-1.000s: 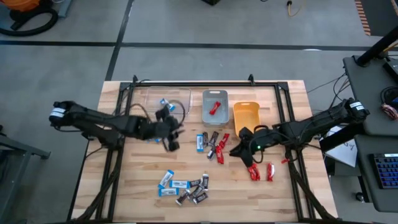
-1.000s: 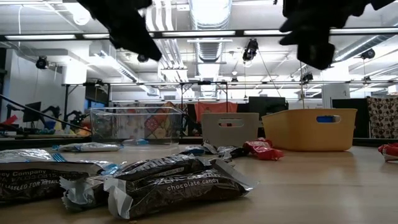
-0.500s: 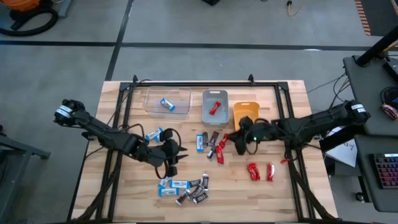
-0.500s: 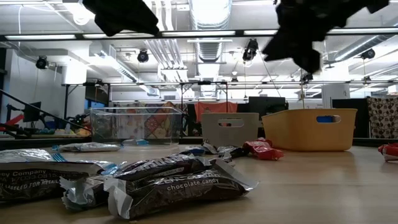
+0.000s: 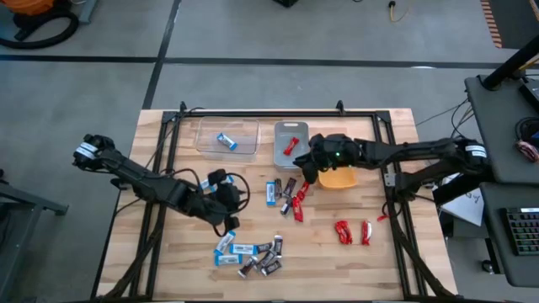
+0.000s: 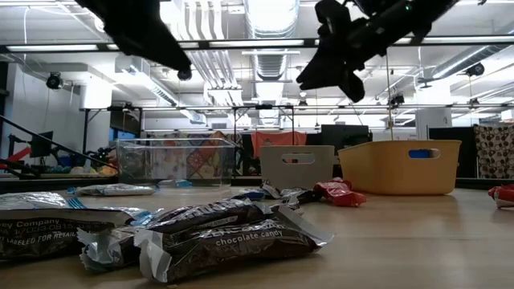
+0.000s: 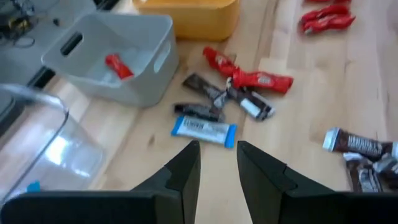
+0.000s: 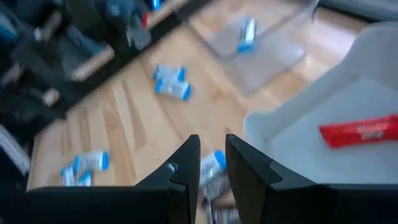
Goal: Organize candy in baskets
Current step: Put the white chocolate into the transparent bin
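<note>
The clear basket (image 5: 204, 128) holds one blue-and-white bar (image 5: 224, 140). One red candy (image 5: 291, 146) lies in the grey-blue basket (image 5: 279, 156), and the orange-yellow basket (image 5: 338, 178) is partly hidden under my right arm. Mixed candy lies mid-table (image 5: 286, 195) and near the front edge (image 5: 248, 252), plus two red pieces (image 5: 352, 231). My left gripper (image 5: 226, 222) (image 7: 217, 152) hovers above the table left of the middle cluster, narrowly open and empty. My right gripper (image 5: 310, 168) (image 8: 211, 144) hangs over the gap between the grey-blue and orange-yellow baskets, narrowly open, with nothing between its fingers.
The three baskets stand in a row along the table's far side. A black frame (image 5: 253, 112) runs along the far edge and down both sides of the table. Bare wood shows at the near right corner (image 5: 396, 269) and near left (image 5: 181, 261).
My left gripper has drawn back from the clear basket toward the table's near edge, staying above the table. My right gripper has swung from beside the two red pieces toward the far left, ending over the grey-blue and orange-yellow baskets. No candy has visibly moved.
</note>
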